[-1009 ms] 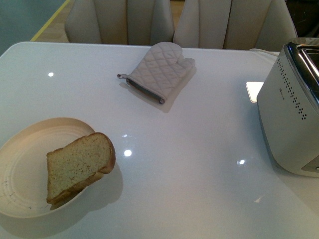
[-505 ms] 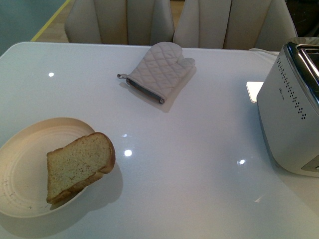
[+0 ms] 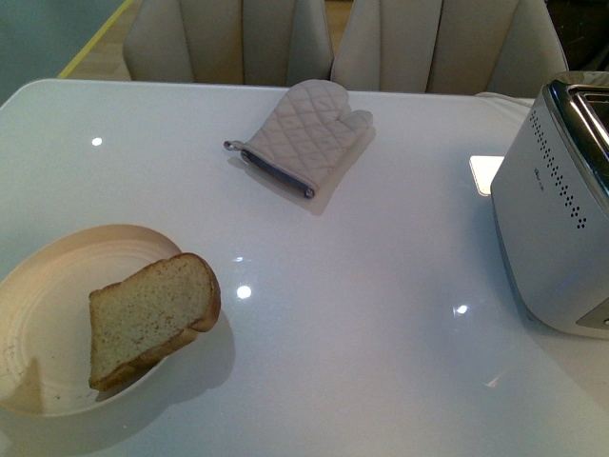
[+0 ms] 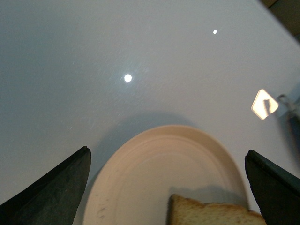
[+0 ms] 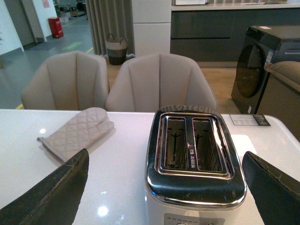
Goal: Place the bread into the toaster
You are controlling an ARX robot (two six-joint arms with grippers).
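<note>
Found the bread (image 3: 150, 316) on the plate (image 3: 48, 286) at the worktop's (image 3: 381, 286) near left, overhanging its right rim; the mitt (image 3: 304, 135) farther back near the middle; the toaster (image 3: 557, 228) at right; chairs (image 3: 228, 38) behind.

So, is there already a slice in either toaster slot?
No: both slots of the toaster look empty from above, and the bread lies on the plate.

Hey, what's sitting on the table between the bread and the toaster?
Nothing: in the front view that stretch of table between bread and toaster is bare; the oven mitt lies farther back.
</note>
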